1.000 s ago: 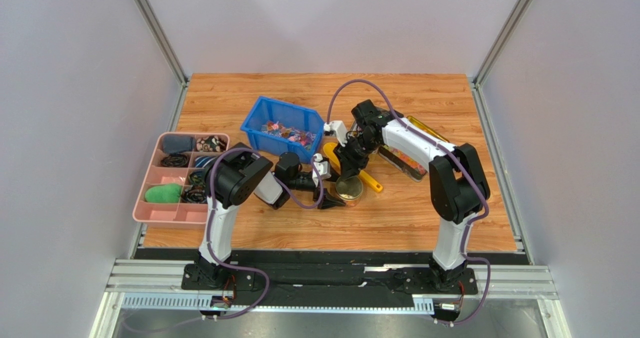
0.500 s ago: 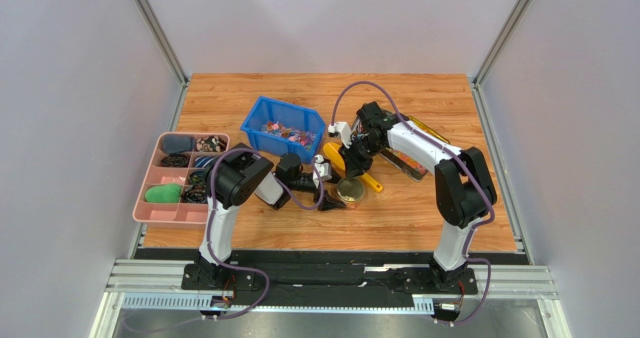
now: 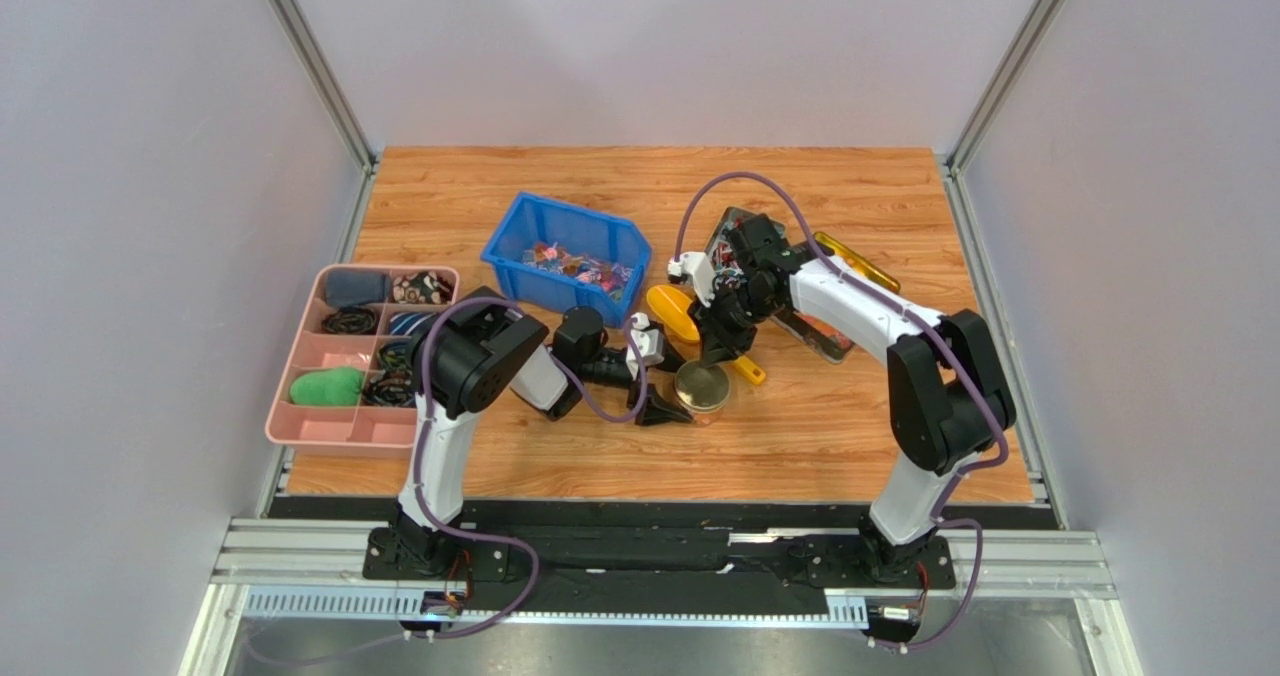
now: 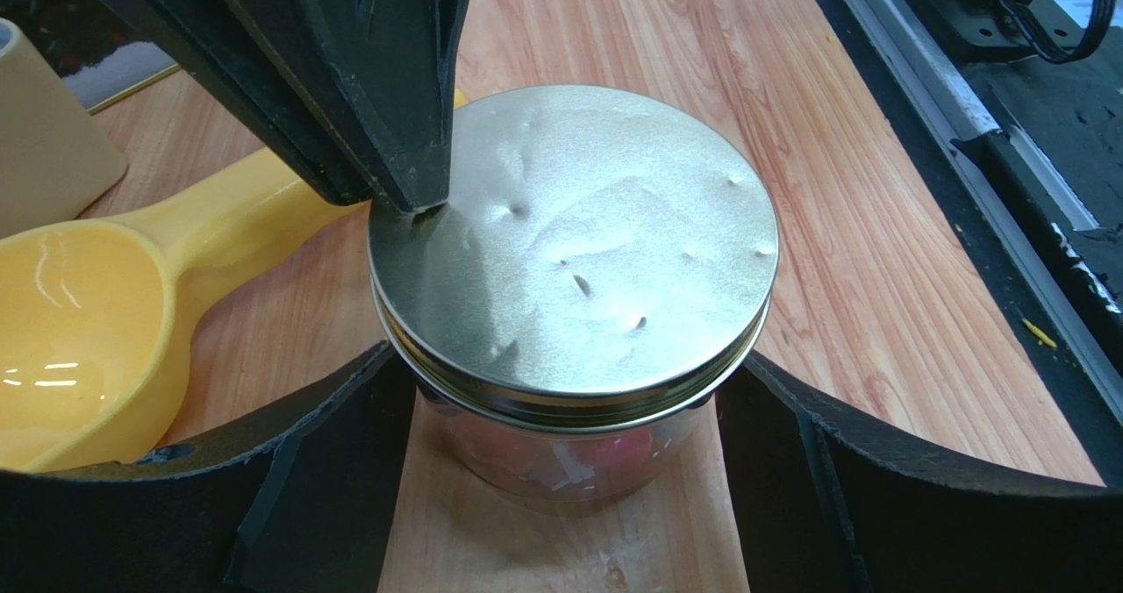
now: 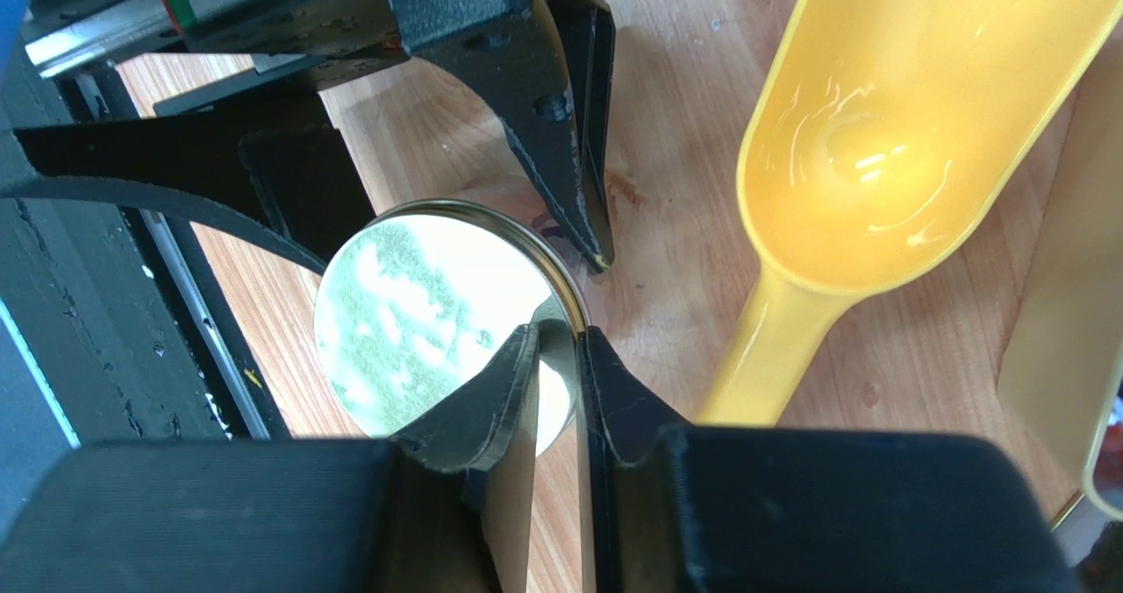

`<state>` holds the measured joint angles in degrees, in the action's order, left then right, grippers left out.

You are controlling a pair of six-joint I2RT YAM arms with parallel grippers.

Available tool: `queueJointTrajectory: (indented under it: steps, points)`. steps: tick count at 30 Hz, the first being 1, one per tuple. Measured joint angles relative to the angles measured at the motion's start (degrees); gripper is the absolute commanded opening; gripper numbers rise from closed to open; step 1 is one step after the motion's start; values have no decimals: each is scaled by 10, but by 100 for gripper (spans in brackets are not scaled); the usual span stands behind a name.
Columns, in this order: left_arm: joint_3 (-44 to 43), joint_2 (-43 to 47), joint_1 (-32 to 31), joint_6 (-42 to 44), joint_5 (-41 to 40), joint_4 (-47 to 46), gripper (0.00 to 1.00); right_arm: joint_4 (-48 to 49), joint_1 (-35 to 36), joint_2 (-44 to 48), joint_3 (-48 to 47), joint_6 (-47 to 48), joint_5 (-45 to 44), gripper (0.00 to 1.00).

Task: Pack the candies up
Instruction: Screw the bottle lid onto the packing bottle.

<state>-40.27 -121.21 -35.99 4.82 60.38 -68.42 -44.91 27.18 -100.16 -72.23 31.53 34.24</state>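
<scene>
The candies (image 3: 579,268) lie in a blue bin (image 3: 519,238) at the back; a few pink and red ones show through the glass of a small jar (image 4: 593,468). The jar (image 3: 700,391) has a gold lid (image 4: 580,238) sitting on it. My left gripper (image 4: 567,409) is shut on the jar's glass body, one finger on each side. My right gripper (image 5: 558,343) comes down from behind, nearly closed, pressing on the lid's top near its far rim (image 5: 570,306). It also shows in the top view (image 3: 718,354). A yellow scoop (image 3: 679,316) lies empty just behind the jar.
A pink compartment tray (image 3: 301,406) with dark coiled bands and a green lump stands at the left edge. A clear flat case (image 3: 819,331) lies to the right, under the right arm. The scoop's handle (image 5: 758,356) lies close beside my right fingers.
My right wrist has swung to the right and slightly to the front, and the arm's elbow moved right, while its fingertips stay at the jar's lid. The left arm and the jar have not moved.
</scene>
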Motion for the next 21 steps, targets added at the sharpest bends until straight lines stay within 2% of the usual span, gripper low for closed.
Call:
queueJointTrajectory:
  steps: [21]
  points:
    - [0,0,-1,0,22,5,74,-11,2,54,52,13,-27,15]
